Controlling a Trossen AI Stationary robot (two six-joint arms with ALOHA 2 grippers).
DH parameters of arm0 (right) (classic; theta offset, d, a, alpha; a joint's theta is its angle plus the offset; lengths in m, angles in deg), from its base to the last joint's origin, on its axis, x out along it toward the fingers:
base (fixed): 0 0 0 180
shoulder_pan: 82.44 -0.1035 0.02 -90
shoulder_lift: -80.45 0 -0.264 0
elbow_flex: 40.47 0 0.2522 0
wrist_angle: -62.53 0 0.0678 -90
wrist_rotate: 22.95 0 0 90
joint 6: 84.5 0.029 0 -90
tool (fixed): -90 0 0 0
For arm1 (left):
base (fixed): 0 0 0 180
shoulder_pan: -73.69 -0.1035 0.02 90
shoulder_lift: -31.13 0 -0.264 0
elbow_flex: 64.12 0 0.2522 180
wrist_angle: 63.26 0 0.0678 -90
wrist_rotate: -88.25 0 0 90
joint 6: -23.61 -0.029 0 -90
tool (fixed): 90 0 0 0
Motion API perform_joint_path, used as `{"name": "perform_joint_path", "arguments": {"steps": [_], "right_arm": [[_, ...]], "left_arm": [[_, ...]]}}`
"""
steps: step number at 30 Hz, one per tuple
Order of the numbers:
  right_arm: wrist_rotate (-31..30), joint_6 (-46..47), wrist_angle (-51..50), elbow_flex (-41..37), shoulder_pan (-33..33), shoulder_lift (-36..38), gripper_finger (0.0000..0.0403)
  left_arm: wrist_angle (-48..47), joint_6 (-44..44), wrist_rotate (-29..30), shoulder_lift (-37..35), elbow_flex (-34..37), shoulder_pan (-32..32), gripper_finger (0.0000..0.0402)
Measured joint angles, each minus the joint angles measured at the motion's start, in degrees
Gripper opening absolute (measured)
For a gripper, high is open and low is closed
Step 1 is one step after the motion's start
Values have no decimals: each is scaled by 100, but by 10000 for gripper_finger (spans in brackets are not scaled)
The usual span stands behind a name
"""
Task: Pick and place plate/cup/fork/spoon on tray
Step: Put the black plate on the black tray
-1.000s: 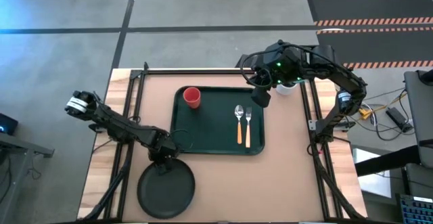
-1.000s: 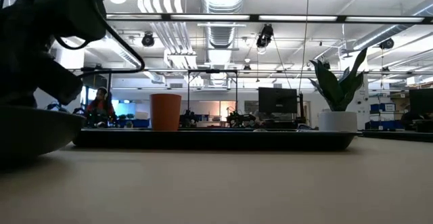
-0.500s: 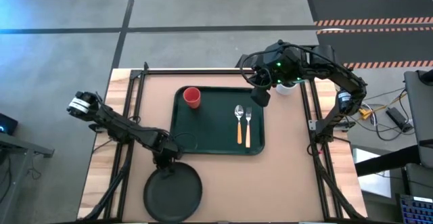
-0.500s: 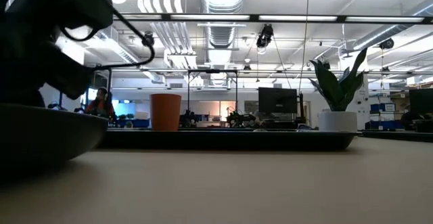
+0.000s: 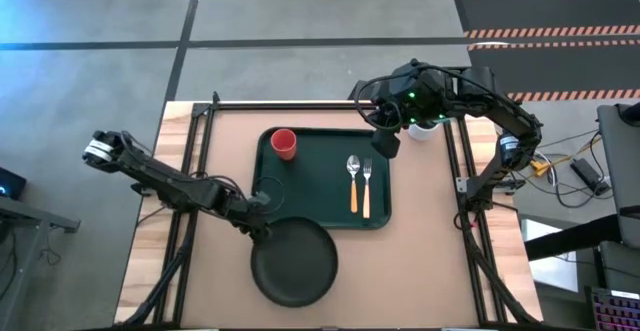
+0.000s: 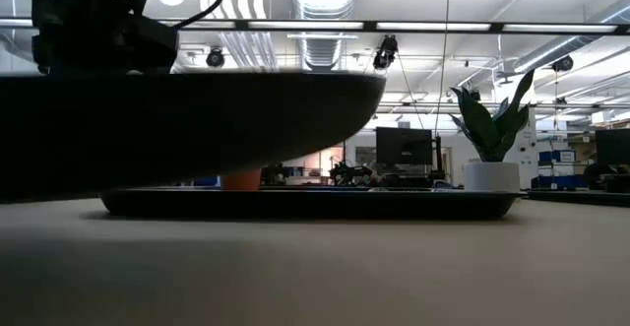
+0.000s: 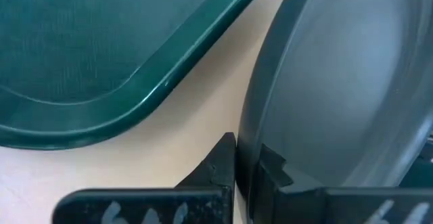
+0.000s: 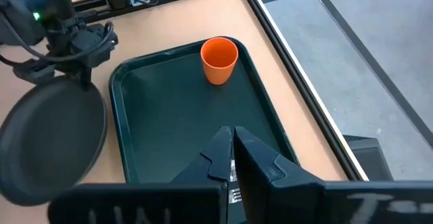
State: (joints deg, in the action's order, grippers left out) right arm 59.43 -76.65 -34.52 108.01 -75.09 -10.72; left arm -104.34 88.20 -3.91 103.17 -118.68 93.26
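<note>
— Left wrist view: how is the round, dark grey-black shallow plate [image 7: 352,82] held?

— Its rim is pinched by the left gripper [image 7: 245,166], lifted beside the dark green rectangular tray [image 7: 101,55]. Rigid, smooth; slipping is likely. The right gripper [image 8: 233,146] is closed, empty.

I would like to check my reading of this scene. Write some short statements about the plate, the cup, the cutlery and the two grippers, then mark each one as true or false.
1. The left gripper is shut on the rim of the plate. True.
2. The plate lies fully inside the tray. False: the plate is lifted, mostly over the table in front of the tray, overlapping only its near edge in the high view.
3. The cup stands on the tray. True.
4. The fork and the spoon lie on the bare table. False: both lie side by side on the tray.
5. The right gripper holds the cup. False: it is shut and empty, above the tray's far right corner.
</note>
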Motion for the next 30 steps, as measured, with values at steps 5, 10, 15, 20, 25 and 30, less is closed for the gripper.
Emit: {"name": "perform_joint_path", "arguments": {"steps": [5, 10, 15, 20, 25, 30], "right_arm": [[0, -32, 0, 0, 2, 0, 9], [0, -38, 0, 0, 1, 0, 9], [0, -110, 0, 0, 2, 0, 9], [-2, -199, -2, 0, 1, 0, 9], [-21, -270, -4, 0, 4, 0, 9], [-222, -284, -11, 0, 4, 0, 9]], "left_arm": [[16, 89, 198, -84, 0, 0, 1], [494, 107, 391, -52, 0, -22, 1], [902, 105, 674, -41, -2, -98, 1], [957, 105, 933, -41, -11, -187, 1], [1013, 59, 1010, -41, -11, -355, 1], [1122, 50, 1026, -41, -11, -674, 0]]}}
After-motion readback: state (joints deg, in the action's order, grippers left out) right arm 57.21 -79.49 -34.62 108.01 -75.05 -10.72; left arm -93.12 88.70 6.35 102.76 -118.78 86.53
